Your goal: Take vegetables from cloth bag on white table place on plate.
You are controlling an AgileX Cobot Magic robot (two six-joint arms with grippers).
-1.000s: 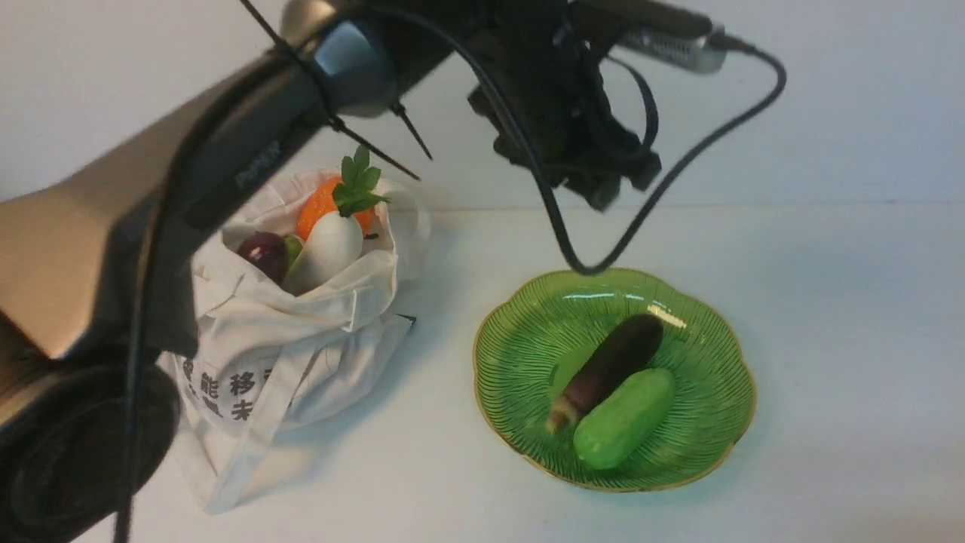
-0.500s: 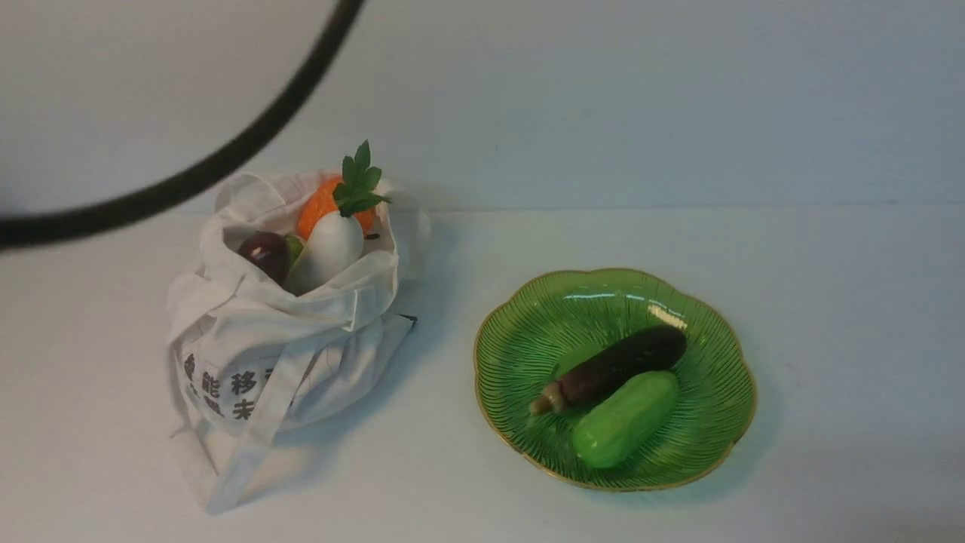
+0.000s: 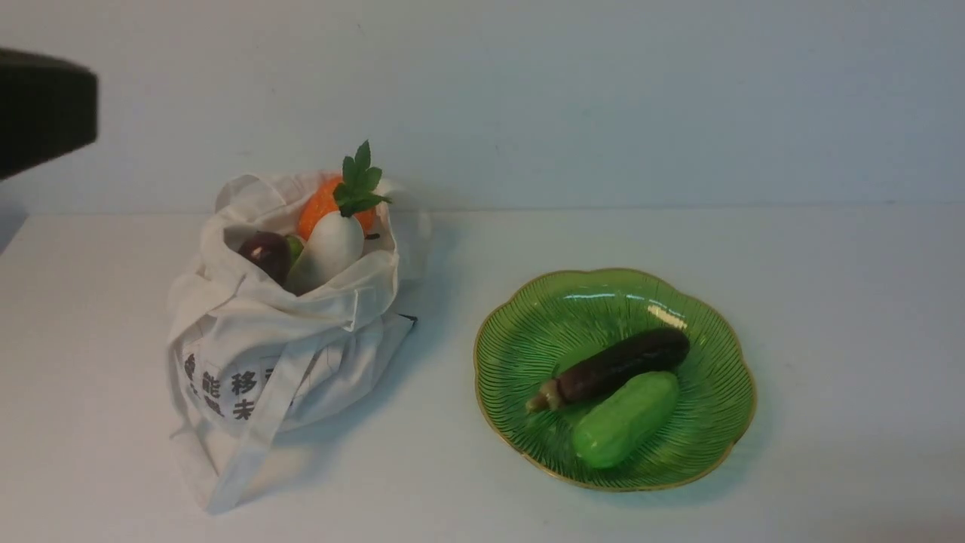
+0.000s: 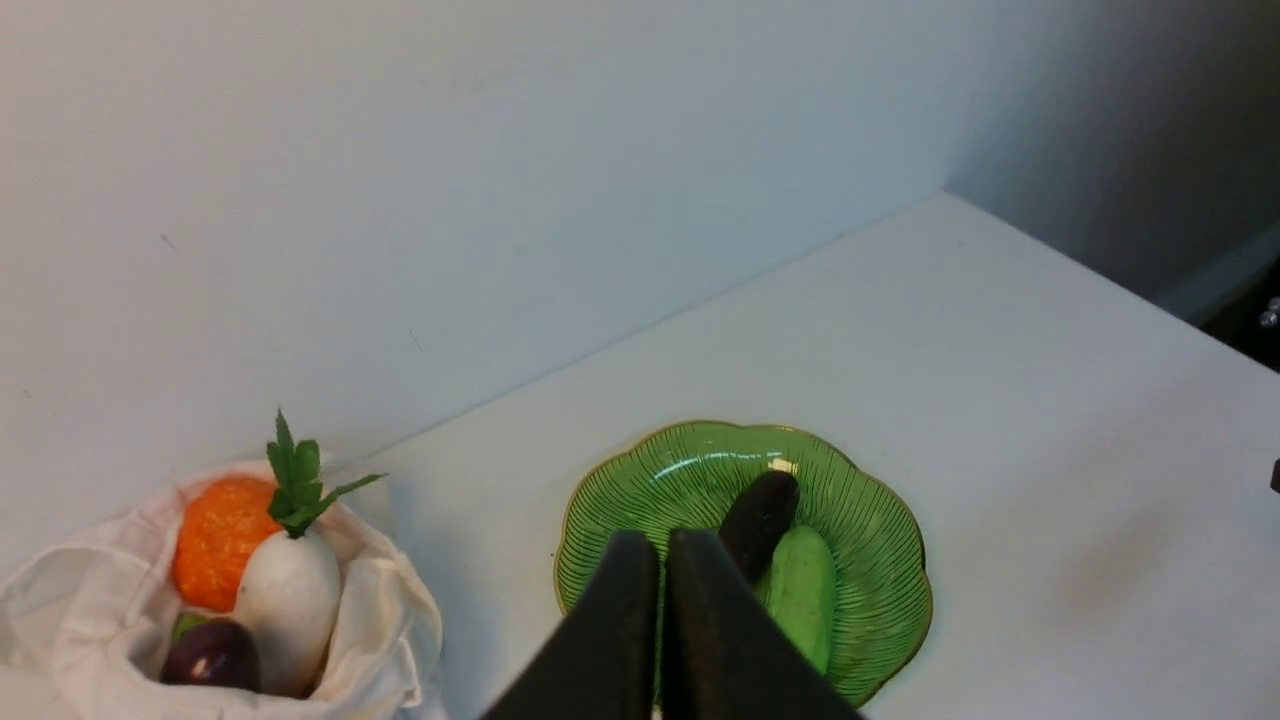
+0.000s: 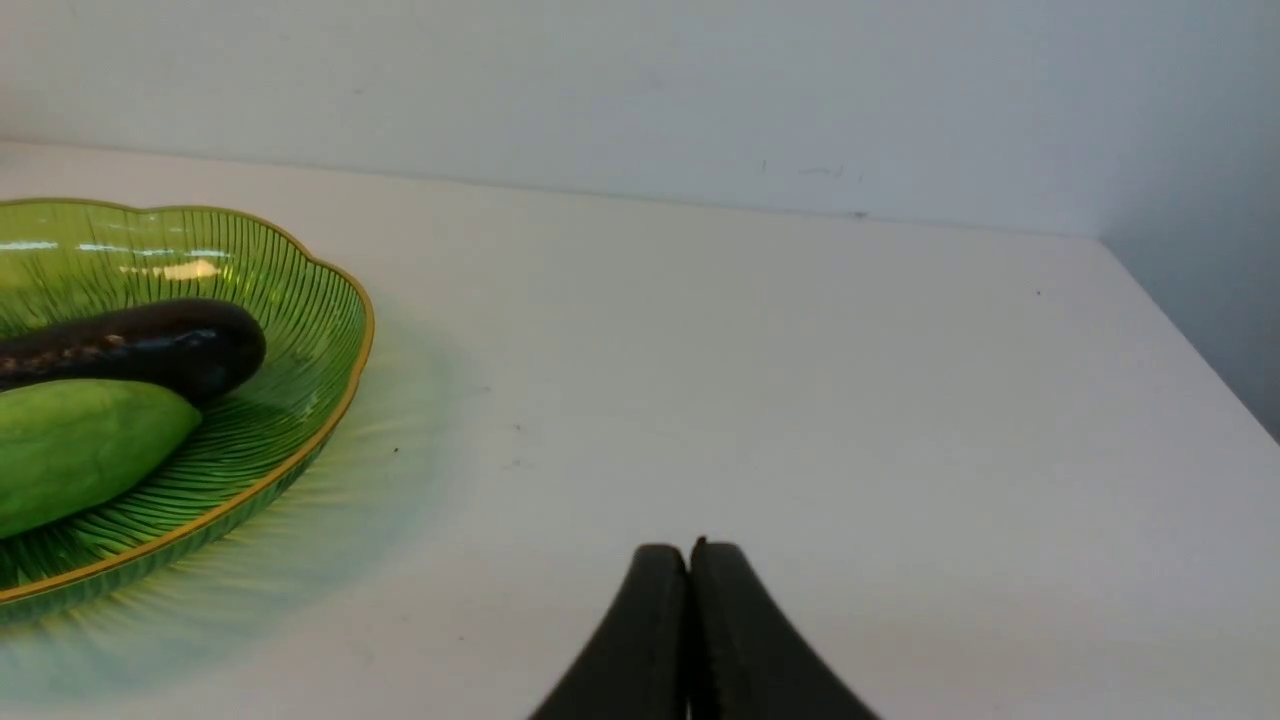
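Note:
The cream cloth bag (image 3: 256, 354) stands on the left of the white table (image 3: 829, 302). It holds a white radish with green leaves (image 3: 328, 245), an orange vegetable (image 3: 317, 205) and a small round purple one (image 3: 265, 253). The green glass plate (image 3: 520, 347) lies to its right with the dark purple eggplant (image 3: 614, 366) and a light green vegetable (image 3: 622, 418) on it. My left gripper (image 4: 662, 545) is shut and empty, high above the table, with bag (image 4: 390, 620) and plate (image 4: 880, 560) below. My right gripper (image 5: 688, 552) is shut and empty, low over bare table beside the plate (image 5: 300, 400).
A pale wall runs along the table's far edge. A dark part of my left arm (image 3: 41, 105) shows at the front view's upper left corner. In the left wrist view the table's right edge (image 4: 1150, 300) drops off to a dark gap.
My left arm has pulled back out of the front view, from over the plate to the upper left corner. The eggplant has settled flatter on the plate, beside the light green vegetable.

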